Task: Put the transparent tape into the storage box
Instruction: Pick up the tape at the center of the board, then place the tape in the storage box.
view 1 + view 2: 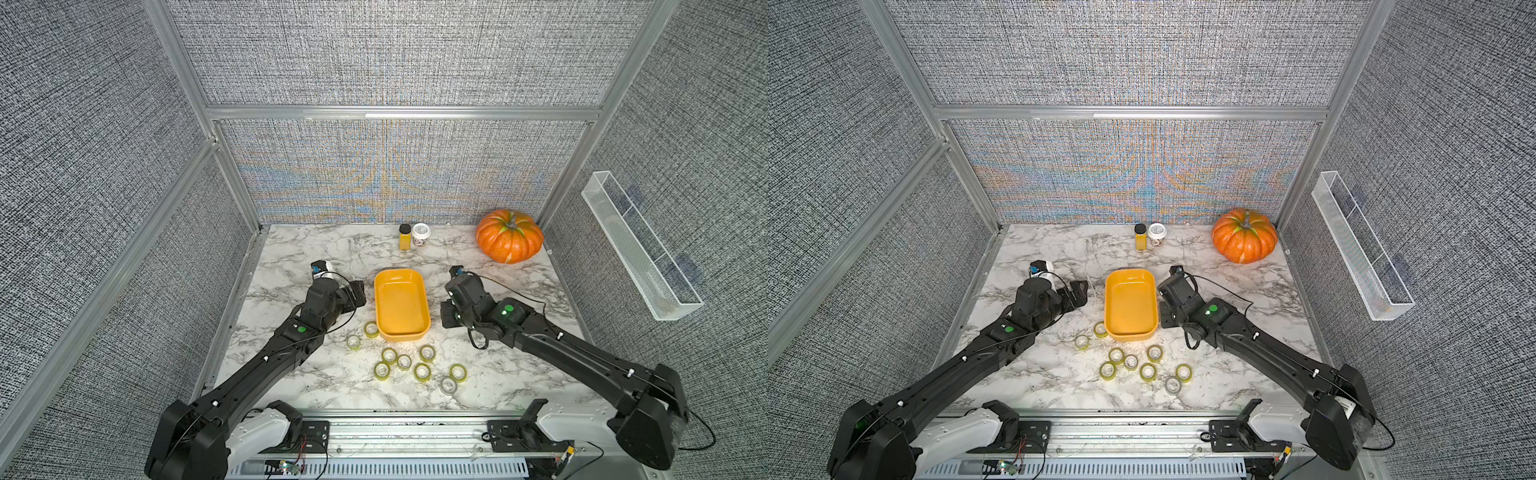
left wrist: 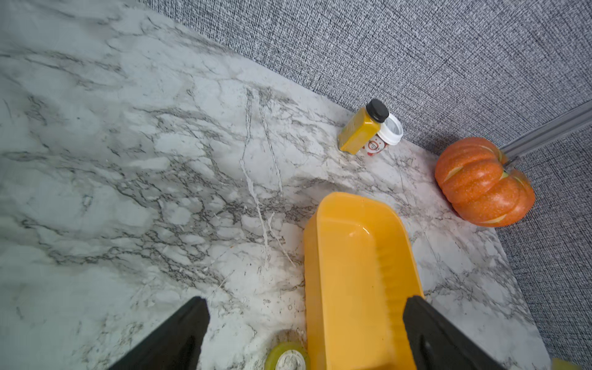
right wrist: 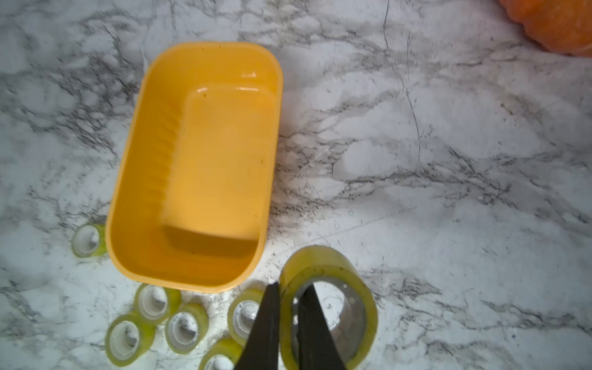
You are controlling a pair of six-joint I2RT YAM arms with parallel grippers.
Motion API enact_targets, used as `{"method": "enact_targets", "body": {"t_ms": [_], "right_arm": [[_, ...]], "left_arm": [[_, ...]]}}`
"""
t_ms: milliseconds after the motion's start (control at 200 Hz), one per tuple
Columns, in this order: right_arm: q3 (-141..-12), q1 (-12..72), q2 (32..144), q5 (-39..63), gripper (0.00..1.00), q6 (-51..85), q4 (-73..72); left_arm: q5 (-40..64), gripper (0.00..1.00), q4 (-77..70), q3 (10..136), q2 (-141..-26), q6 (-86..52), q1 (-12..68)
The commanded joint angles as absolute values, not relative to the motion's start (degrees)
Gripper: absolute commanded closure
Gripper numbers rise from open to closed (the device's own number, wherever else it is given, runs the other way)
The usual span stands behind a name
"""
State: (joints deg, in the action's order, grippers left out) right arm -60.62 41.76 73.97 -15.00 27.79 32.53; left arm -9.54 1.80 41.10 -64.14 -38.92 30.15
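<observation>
The storage box is an empty yellow-orange tub in the middle of the marble table, also seen in the right wrist view. Several small rolls of transparent tape lie on the table in front of it. My right gripper hangs to the right of the box's near corner, shut on the wall of one yellowish tape roll, with one finger inside the ring. The arm hides that roll in both top views. My left gripper stands open to the left of the box, over another roll lying against the box.
An orange pumpkin sits in the back right corner. A yellow bottle with a black cap and a white-lidded jar stand at the back wall. A white wire-mesh basket hangs on the right wall.
</observation>
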Motion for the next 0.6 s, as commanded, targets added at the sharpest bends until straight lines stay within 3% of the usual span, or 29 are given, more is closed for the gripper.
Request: {"method": "enact_targets", "body": {"t_ms": [0, 110, 461, 506, 596], "right_arm": [[-65.07, 40.08, 77.51, -9.52, 1.00, 23.39, 30.33], [-70.23, 39.14, 84.50, -5.90, 0.94, 21.27, 27.80], [-84.19, 39.28, 109.10, 3.04, 0.95, 20.70, 24.95], [-85.33, 39.45, 111.03, 3.12, 0.89, 20.53, 25.20], [-87.19, 39.80, 113.66, 3.14, 0.66, 20.39, 26.07]], "left_arm": [[-13.71, 0.00, 3.45, 44.65, -66.71, -37.09, 29.62], [-13.84, 0.00, 3.28, 47.36, -71.17, -37.64, 28.42], [-5.59, 0.00, 2.79, 47.03, -76.15, -40.59, 18.19], [-5.25, 0.00, 2.95, 46.15, -75.34, -40.69, 17.93], [-3.50, 0.00, 2.94, 44.30, -73.93, -40.95, 17.84]]}}
